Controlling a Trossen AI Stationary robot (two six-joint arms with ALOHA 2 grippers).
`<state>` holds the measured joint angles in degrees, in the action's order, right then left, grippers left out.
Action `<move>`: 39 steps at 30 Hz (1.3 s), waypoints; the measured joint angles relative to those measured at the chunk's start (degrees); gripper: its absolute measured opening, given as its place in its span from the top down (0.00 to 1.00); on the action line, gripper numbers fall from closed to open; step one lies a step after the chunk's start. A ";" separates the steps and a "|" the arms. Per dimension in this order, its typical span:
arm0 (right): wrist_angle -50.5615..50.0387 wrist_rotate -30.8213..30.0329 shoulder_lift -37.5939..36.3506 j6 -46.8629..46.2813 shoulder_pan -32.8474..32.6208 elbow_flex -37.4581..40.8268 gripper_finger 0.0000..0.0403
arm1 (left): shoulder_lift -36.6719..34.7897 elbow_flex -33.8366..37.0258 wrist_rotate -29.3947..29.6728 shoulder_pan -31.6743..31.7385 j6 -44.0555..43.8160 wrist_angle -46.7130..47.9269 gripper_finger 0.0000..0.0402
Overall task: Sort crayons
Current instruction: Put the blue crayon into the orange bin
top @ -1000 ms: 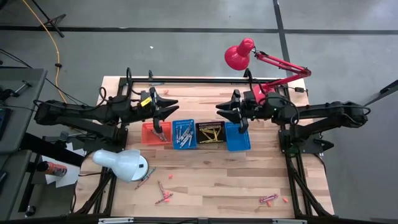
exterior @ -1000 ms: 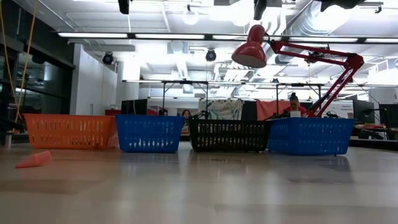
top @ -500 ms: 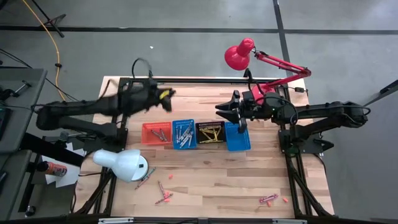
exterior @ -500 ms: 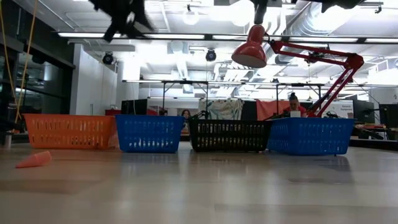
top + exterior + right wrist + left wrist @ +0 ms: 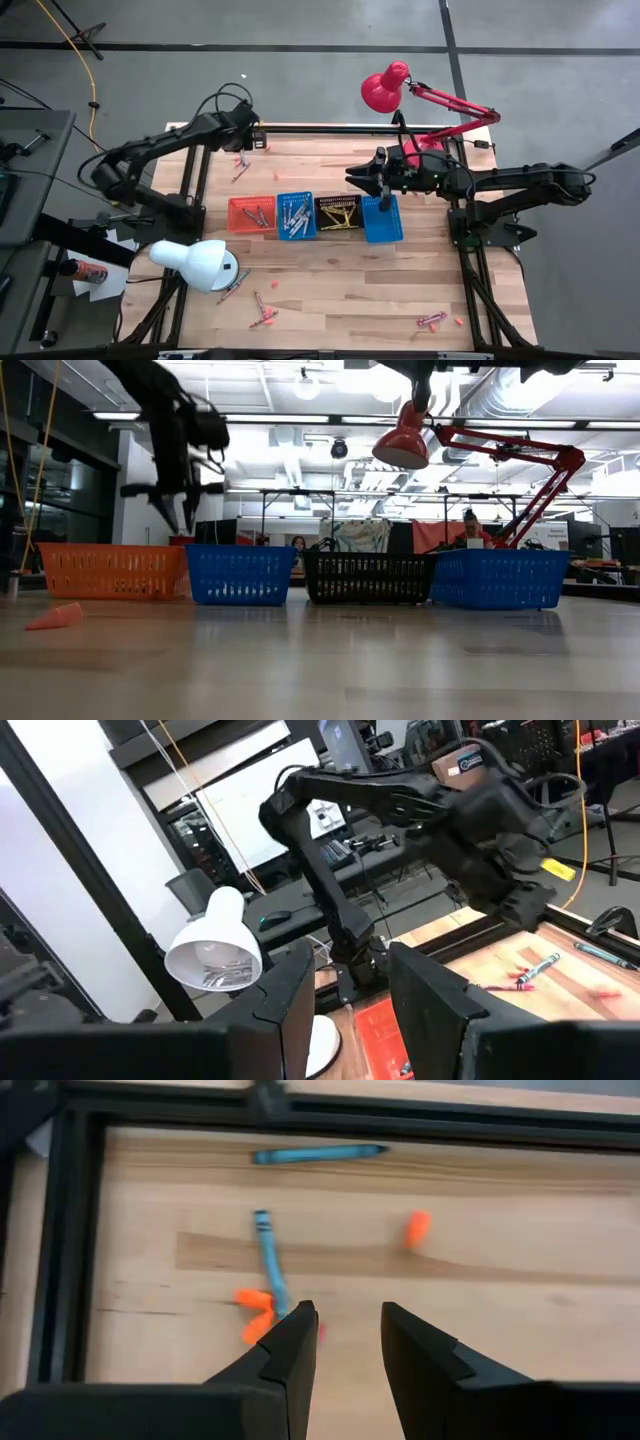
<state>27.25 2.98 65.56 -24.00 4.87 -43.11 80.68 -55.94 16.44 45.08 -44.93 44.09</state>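
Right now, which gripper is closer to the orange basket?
Left. The left gripper is over the table's far edge, just beyond the orange basket. The right gripper hovers by the blue basket at the row's other end.

Bench (image 5: 340,290): pale wood grain, black frame. Baskets in a row: orange basket (image 5: 250,213), blue basket (image 5: 296,215), black basket (image 5: 339,213), second blue basket (image 5: 382,221). Lamps: one red lamp (image 5: 385,87), one white lamp (image 5: 196,263). Loose crayons (image 5: 268,1260): blue, red. Arms dark.
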 joint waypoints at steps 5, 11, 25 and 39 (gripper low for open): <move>-2.86 0.00 0.02 1.96 1.52 0.00 0.70 | 6.98 0.00 0.73 3.16 -2.08 -1.12 0.75; -8.74 -0.06 0.02 0.49 4.10 0.00 0.70 | 13.39 0.00 0.51 6.20 -7.30 -1.12 0.75; -10.33 -0.04 0.02 1.76 7.86 0.00 0.70 | 17.52 0.00 -2.25 10.24 -3.48 -7.82 0.75; -10.30 -3.61 0.02 1.75 9.28 0.00 0.70 | 19.74 -0.28 -1.76 10.66 -2.92 -7.58 0.75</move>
<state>16.95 -0.63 65.58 -22.25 14.15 -43.11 100.42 -56.23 14.68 55.74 -47.86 36.50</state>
